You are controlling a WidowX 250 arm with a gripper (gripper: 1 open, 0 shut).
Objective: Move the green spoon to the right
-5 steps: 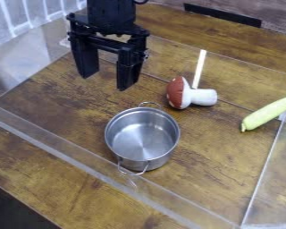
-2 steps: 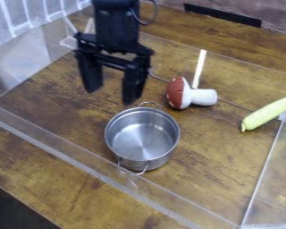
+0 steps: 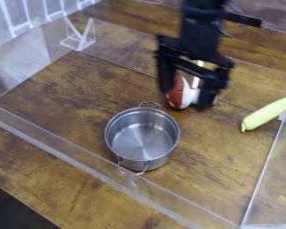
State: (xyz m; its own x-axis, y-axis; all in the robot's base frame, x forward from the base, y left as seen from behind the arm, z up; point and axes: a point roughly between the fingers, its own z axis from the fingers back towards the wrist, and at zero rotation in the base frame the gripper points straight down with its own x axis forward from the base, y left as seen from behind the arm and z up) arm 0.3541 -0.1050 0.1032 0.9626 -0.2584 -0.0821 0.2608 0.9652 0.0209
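Camera view, from left to right: a clear plastic stand (image 3: 76, 36) sits at the far left edge of the wooden surface (image 3: 62, 98). Nearer the front, a steel pot (image 3: 142, 136) stands upright with its mouth open to the camera, two small handles showing. Beyond the pot and to its right hangs my pincer (image 3: 191, 94), pointing down with its two dark fingers (image 3: 166, 79) spread wide and gripping nothing. Between those fingers I see the red-brown cap of the toy mushroom (image 3: 181, 92); whether I touch it I cannot tell. Farther right, well apart from my pincer, the green spoon (image 3: 267, 114) lies flat near the right edge, beside the clear wall (image 3: 272, 170).
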